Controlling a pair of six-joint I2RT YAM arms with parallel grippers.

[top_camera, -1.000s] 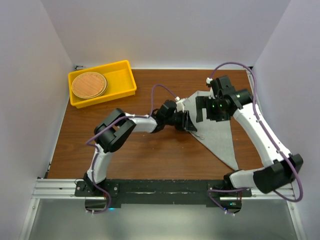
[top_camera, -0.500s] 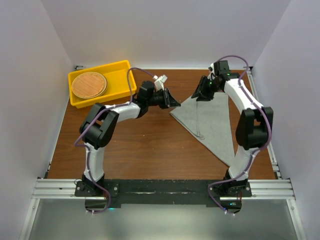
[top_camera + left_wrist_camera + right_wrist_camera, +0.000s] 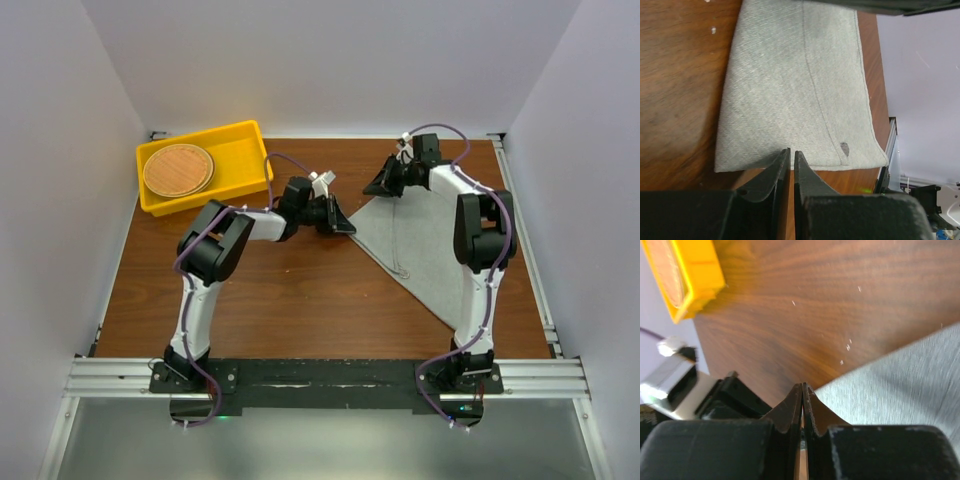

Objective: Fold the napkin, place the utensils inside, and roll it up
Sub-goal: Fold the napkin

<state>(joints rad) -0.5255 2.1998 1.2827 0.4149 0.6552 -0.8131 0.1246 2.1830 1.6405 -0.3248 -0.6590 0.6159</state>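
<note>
We see the left pincer (image 3: 791,151) closed to a thin slit, its tips over the near hem of the napkin (image 3: 425,250). We cannot tell whether cloth is caught between them. The right pincer (image 3: 802,386) is pressed tight together with its tips at a cloth corner, and a grip there is just as unclear.

In the top view the left pincer sits at the napkin's left corner near frame centre. The right one is at its upper corner, up and to the right.

The napkin lies flat as a folded triangle in the right half of the surface (image 3: 290,300). Its long edge runs diagonally from the left corner down to a point at lower right.

The right wall stands close beside cloth and arm. Brown wood spreads left of and below the cloth, as far as the yellow tray (image 3: 240,160) at upper left. The tray holds a round woven disc (image 3: 178,170), well apart from both pincers.
</note>
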